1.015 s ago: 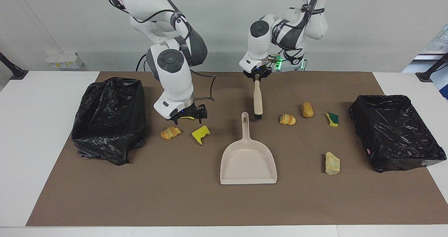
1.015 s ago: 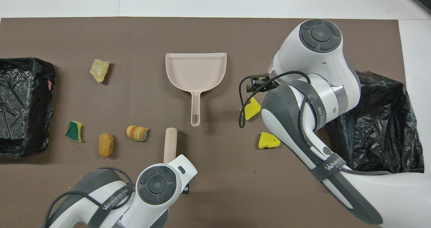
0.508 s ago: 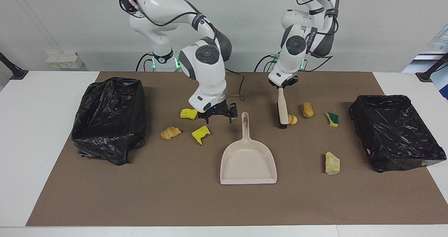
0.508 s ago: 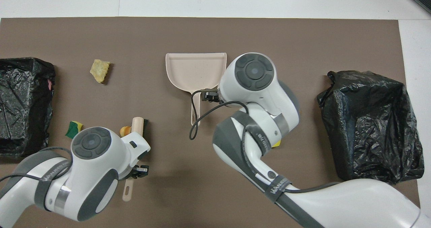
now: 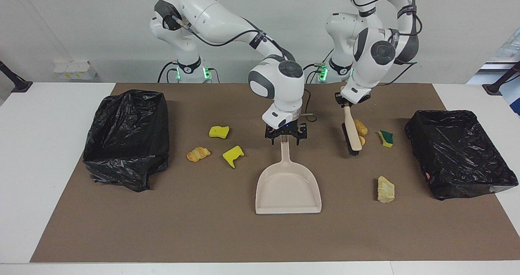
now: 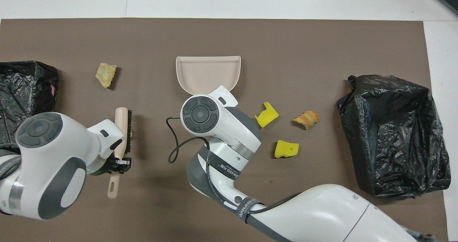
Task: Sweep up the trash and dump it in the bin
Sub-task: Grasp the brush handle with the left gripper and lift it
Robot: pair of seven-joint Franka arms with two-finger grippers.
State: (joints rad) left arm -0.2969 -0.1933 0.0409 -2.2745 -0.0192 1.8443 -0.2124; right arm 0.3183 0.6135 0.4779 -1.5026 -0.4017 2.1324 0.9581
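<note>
Left gripper (image 5: pixel 350 100) pinched brush (image 5: pixel 352 133) beside scraps (image 5: pixel 360 128); right gripper (image 5: pixel 285 137) spread over dustpan (image 5: pixel 288 187) handle. Nothing swept or binned yet.

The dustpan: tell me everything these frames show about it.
The dustpan is pale beige, plastic by its look: a shallow scoop with low raised walls and a long, slim handle. It lies flat on the brown mat, empty, handle toward the robots, open mouth away. The right gripper, fingers open, is over the handle's end; whether it touches cannot be told. No trash touches the pan.
</note>
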